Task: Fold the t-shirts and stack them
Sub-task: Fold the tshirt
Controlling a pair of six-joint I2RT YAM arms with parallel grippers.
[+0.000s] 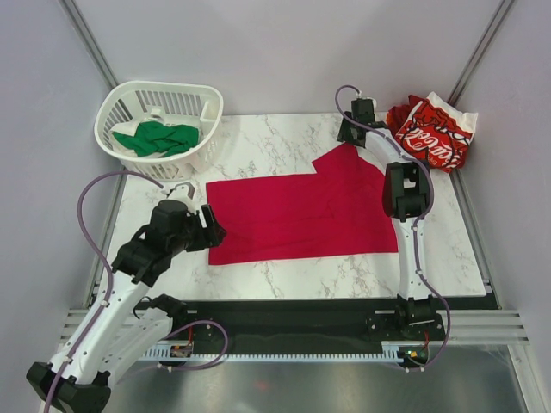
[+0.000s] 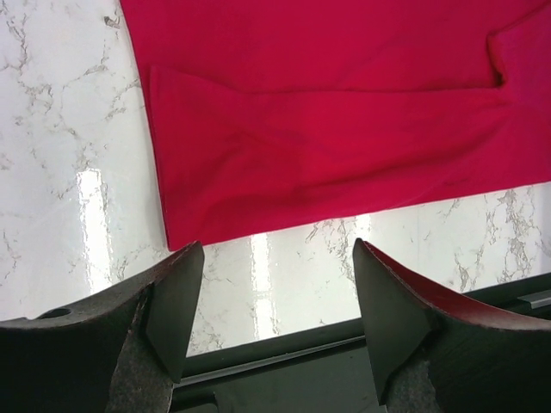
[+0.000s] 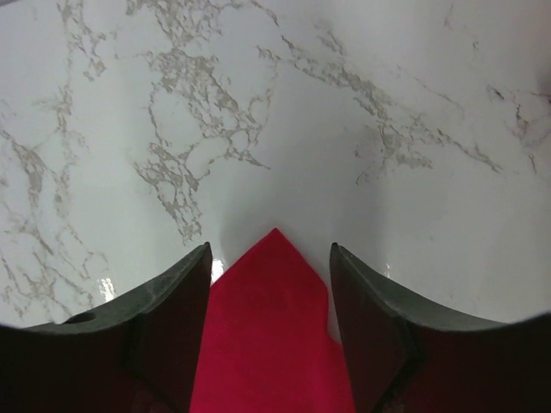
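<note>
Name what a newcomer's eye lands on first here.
The crimson t-shirt spread in the middle of the marble table dominates. A green t-shirt lies bunched in the white basket far left; a red-and-white lettered t-shirt sits crumpled at the far right corner.

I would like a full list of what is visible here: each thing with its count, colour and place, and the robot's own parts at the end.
crimson t-shirt: 1, plain crimson red, spread flat in the middle of the table
green t-shirt: 1, green, crumpled inside the basket
red-and-white t-shirt: 1, red and white with white script lettering, bunched at the far right corner
basket: 1, white slatted plastic, far left corner
table: 1, white marble pattern with grey veins
left gripper: 1, dark fingers, open, at the crimson t-shirt's left edge
right gripper: 1, dark fingers, open, astride a far tip of the crimson t-shirt
</note>
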